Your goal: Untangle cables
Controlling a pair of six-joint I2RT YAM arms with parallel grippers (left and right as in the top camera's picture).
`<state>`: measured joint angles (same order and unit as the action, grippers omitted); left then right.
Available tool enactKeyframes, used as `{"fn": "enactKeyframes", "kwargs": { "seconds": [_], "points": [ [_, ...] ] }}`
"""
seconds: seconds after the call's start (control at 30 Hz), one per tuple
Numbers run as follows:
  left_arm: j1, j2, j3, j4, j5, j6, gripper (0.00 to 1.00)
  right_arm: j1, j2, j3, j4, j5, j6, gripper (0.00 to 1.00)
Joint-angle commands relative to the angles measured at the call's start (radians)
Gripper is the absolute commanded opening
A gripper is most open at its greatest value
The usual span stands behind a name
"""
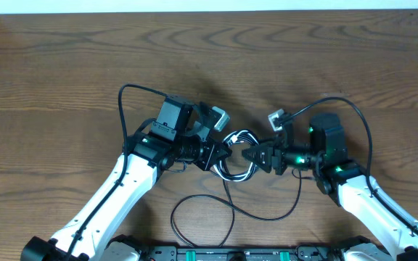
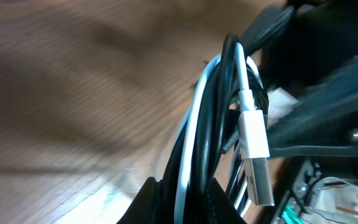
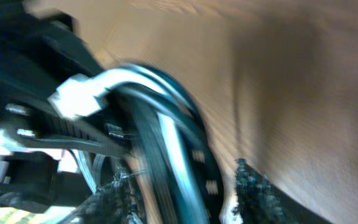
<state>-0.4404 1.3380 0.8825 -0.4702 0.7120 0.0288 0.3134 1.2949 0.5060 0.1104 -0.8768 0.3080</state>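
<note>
The cables [image 1: 239,154] sit around the middle of the wooden worktop [image 1: 64,65], a little toward its near edge, as a small coil of black cords with one white cord wound among them. Nearest the near edge, a loose black loop [image 1: 194,196] trails out of the coil and lies flat on the wood between the two arms. Another thin black strand curves off beneath the right arm.

Just beyond the loop, the coil is raised between the two grippers. Seen from overhead, its long axis runs roughly from the near edge toward the far edge, across the line joining the arms.

The left gripper [image 1: 227,154] comes in from the left and is clenched on the coil, whose strands rise in a tall arc out of its fingers in the left wrist view. A white plug [image 2: 255,134] hangs against the strands with its metal end pointing down.

The right gripper [image 1: 249,154] meets the coil from the right. Its wrist view is blurred: the bundle lies between its fingers, but they are still closing and do not grip it yet.

Farther back, thick black arm wires [image 1: 122,109] arch over bare wood.
</note>
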Motion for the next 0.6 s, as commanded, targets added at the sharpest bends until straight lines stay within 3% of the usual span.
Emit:
{"fn": "enactKeyframes", "kwargs": {
  "seconds": [0.0, 0.03, 0.07, 0.23, 0.43, 0.57],
  "points": [
    [0.001, -0.015, 0.002, 0.002, 0.066, 0.0, 0.08, 0.011, -0.008, 0.005, -0.04, 0.111, -0.036, 0.24],
    [0.001, -0.015, 0.002, 0.002, 0.066, 0.0, 0.08, 0.011, -0.008, 0.005, -0.048, 0.115, -0.036, 0.09],
    [0.001, -0.015, 0.002, 0.002, 0.065, 0.0, 0.08, 0.011, -0.008, 0.005, -0.05, 0.115, -0.036, 0.01],
    [0.001, -0.014, 0.002, 0.001, -0.032, 0.003, 0.07, 0.003, -0.008, 0.005, 0.045, -0.12, -0.036, 0.01],
    [0.001, -0.013, 0.002, 0.002, -0.036, -0.001, 0.08, -0.035, -0.008, 0.005, 0.266, -0.494, -0.031, 0.01],
    [0.001, -0.012, 0.002, 0.002, -0.045, -0.002, 0.08, -0.053, -0.008, 0.005, 0.307, -0.647, -0.009, 0.01]
  ]
}}
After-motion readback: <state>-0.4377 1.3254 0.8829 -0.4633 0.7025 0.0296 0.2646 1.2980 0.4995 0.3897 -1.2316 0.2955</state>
